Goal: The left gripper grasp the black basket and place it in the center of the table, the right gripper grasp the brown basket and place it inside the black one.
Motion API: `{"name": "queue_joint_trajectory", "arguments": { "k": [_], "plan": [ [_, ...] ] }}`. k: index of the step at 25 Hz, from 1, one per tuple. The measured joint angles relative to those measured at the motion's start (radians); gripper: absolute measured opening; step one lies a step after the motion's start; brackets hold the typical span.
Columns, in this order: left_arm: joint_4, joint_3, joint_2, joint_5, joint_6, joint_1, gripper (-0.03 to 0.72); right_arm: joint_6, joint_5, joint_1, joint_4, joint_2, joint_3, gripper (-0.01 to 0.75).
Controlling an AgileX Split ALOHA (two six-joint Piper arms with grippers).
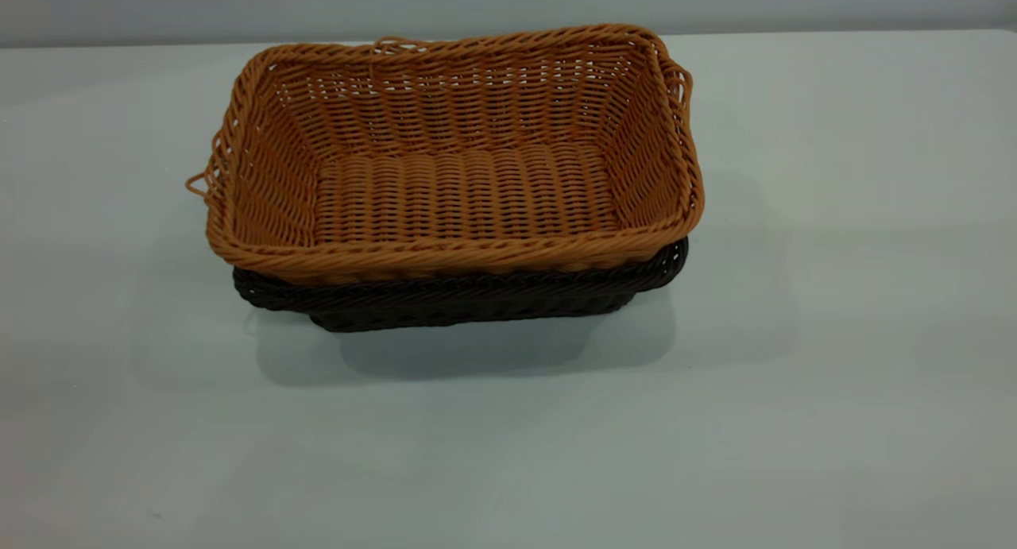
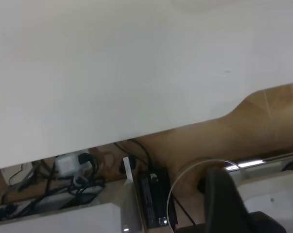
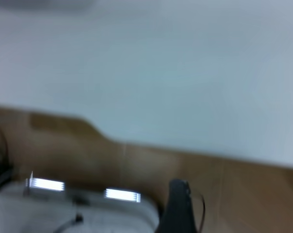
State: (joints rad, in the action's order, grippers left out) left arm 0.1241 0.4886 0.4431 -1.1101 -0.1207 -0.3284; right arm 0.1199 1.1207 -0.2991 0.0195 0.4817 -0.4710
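Observation:
The brown basket (image 1: 453, 160) sits nested inside the black basket (image 1: 477, 295), slightly askew, in the middle of the white table (image 1: 834, 334). Only the black basket's front rim and lower wall show under it. Neither gripper appears in the exterior view. My left gripper (image 2: 263, 204) is off the table, beyond its edge and over the floor, open and empty. A dark part of my right gripper (image 3: 178, 208) shows over the wooden floor, also beyond the table's edge. No basket shows in either wrist view.
The left wrist view shows the table's edge (image 2: 136, 133), with cables and a black power brick (image 2: 153, 196) on the wooden floor below. A white base (image 3: 63, 213) lies near the right gripper. A grey wall (image 1: 508, 1) stands behind the table.

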Motion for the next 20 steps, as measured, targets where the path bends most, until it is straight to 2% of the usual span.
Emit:
{"name": "queue_joint_trajectory", "arguments": {
  "k": [10,12,15,20],
  "plan": [
    [0.000,-0.008,-0.052,0.007,0.000,0.000,0.323,0.001,-0.002,0.000,-0.005,-0.101,0.001,0.489],
    [-0.001,-0.008,-0.052,0.007,0.000,0.018,0.323,0.001,-0.002,0.010,-0.005,-0.118,0.001,0.476],
    [-0.001,-0.008,-0.052,0.007,0.000,0.088,0.323,0.001,-0.002,0.066,-0.005,-0.171,0.001,0.456],
    [-0.001,-0.008,-0.060,0.008,0.000,0.265,0.323,0.001,0.001,0.174,-0.005,-0.373,0.001,0.422]
  ]
}}
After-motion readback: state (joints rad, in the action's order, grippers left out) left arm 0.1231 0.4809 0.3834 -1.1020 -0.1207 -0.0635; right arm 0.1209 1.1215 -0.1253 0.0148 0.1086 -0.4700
